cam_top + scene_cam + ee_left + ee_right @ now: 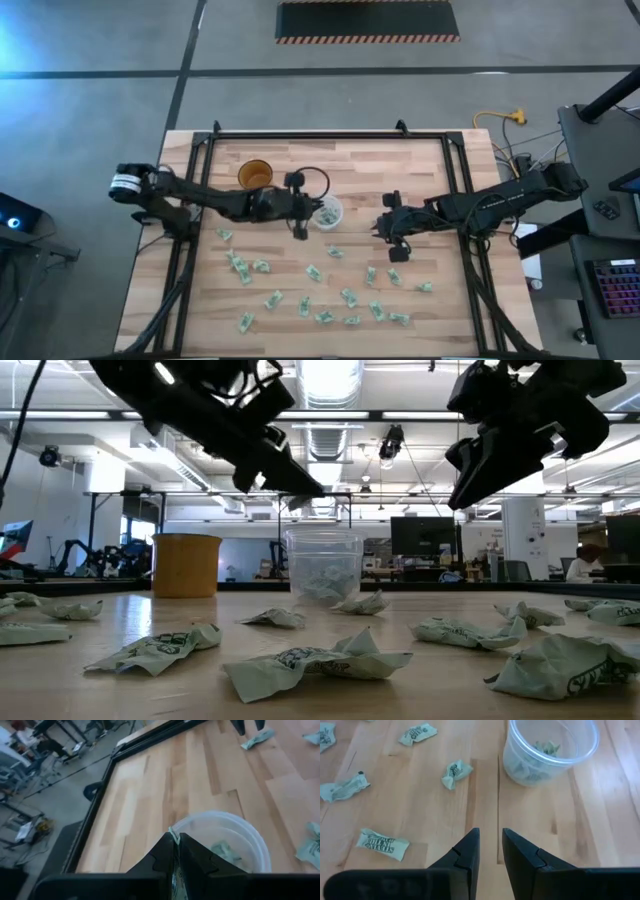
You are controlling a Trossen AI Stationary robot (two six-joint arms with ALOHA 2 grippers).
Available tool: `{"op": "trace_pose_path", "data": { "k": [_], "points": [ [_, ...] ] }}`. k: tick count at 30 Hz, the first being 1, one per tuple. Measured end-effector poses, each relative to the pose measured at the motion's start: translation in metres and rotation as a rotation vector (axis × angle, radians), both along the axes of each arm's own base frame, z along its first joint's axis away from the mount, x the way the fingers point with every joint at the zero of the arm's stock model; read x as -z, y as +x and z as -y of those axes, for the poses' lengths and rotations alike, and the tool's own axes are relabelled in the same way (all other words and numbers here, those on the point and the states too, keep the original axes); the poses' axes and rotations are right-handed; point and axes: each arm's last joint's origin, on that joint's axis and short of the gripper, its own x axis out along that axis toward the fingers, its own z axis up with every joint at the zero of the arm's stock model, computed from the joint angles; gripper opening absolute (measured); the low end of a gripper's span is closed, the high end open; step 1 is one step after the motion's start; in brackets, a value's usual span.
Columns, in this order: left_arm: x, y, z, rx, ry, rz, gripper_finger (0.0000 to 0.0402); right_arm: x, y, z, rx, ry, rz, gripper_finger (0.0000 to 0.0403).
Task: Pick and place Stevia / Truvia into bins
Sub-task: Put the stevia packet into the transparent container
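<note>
Pale green and white Stevia sachets (312, 272) lie flat and scattered over the near half of the wooden table. The bin, a translucent cup (327, 212), stands upright at mid-table with a few sachets (225, 851) inside. My left gripper (308, 212) hovers just left of the cup's rim (250, 827), shut on one sachet (173, 835). My right gripper (385, 230) hangs open above the table to the cup's right, with nothing between its fingers (470, 850); bare wood lies under it. My left gripper pinches one sachet between its two fingers; only a thin pale edge (173, 834) sticks out past the fingertips. The fingers slant slightly downward, coming from the table's left toward the cup. The sachet is lifted clear of the table, just short of the cup's rim.
An amber-brown cup (255, 175) stands behind and left of the bin. A black frame (330, 135) borders the table's far and side edges. Loose sachets (455, 774) lie on the near side of my right gripper and the bin. Bare wood (400, 170) lies at the far right.
</note>
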Motion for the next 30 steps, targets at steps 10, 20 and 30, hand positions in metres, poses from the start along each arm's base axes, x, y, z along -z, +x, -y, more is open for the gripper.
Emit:
{"op": "trace_pose_path", "data": {
  "k": [10,20,30],
  "points": [
    [0.016,0.018,-0.017,0.051,-0.046,-0.037,0.0011,0.013,-0.009,0.002,0.125,0.091,-0.074,0.0074],
    [0.019,0.018,-0.017,0.064,-0.032,-0.073,0.0071,0.024,-0.020,0.003,0.303,0.193,-0.175,0.0072],
    [0.011,0.015,-0.013,0.069,-0.036,-0.050,0.0178,0.031,-0.036,0.002,0.516,0.259,-0.321,0.0070]
  ]
}}
